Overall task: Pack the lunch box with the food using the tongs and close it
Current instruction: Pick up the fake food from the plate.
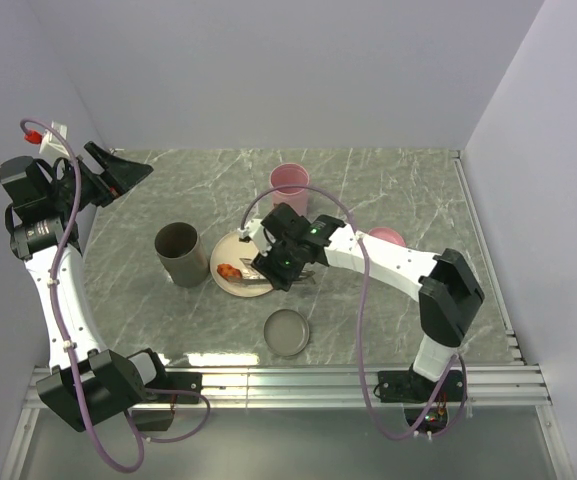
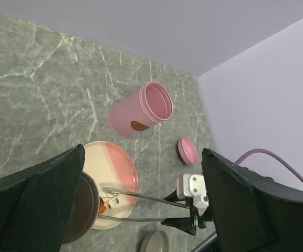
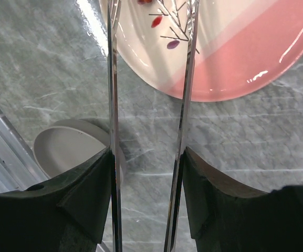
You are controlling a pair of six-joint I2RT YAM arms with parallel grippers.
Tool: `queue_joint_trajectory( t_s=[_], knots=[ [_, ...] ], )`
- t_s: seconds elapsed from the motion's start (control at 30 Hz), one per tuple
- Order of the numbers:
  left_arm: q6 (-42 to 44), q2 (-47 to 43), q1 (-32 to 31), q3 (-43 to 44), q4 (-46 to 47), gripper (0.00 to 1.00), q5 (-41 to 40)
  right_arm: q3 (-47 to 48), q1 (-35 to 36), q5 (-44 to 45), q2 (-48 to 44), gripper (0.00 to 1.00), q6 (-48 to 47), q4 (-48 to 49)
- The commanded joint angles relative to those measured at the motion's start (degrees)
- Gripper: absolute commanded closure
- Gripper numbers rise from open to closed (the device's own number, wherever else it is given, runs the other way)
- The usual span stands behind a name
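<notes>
The marble table (image 1: 378, 190) carries everything. The left gripper (image 1: 118, 172) is raised at the far left, well apart from the dishes, jaws spread wide and holding nothing.

A grey tub (image 1: 181, 255) stands upright and uncovered just left of the plate (image 1: 238, 289). A pink tub (image 1: 290, 180) stands farther back. The grey lid (image 1: 287, 331) lies flat nearer the arms' bases than the plate, and a small pink lid (image 1: 388, 236) lies beside the right arm.

The right gripper (image 3: 147, 168) reaches low over the plate's right edge. Its jaws stand about halfway and clasp the tongs (image 3: 113, 105): each finger (image 3: 88, 194) presses the outside of one silver arm, and a gap shows between the two arms. The tongs run from the gripper out over the plate, pointing left.

The food (image 1: 228, 271), an orange chunk, sits on the plate's left part, next to the grey tub. The tong tips seem to end just beside it; whether they touch it cannot be told.
</notes>
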Motion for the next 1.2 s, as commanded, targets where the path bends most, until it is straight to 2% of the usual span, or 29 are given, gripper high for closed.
queue_joint_trajectory(
  t_s=[0.0,0.6,0.93,1.17],
  knots=[
    [1.5,-1.1,0.2,0.9,0.4,0.01,0.0,4.5,1.0,0.3,1.3,0.41,0.9,1.8],
    [2.9,-1.2,0.2,0.8,-0.6,0.00,-0.4,8.4,1.6,0.6,6.4,0.42,0.9,1.1],
    [2.2,-0.6,0.2,1.6,-0.4,0.01,0.1,9.5,1.5,1.3,6.0,0.58,0.1,0.1],
    [2.4,-0.6,0.3,1.8,-0.6,0.01,0.1,10.5,0.9,1.7,2.6,0.63,0.0,-1.0]
  ],
)
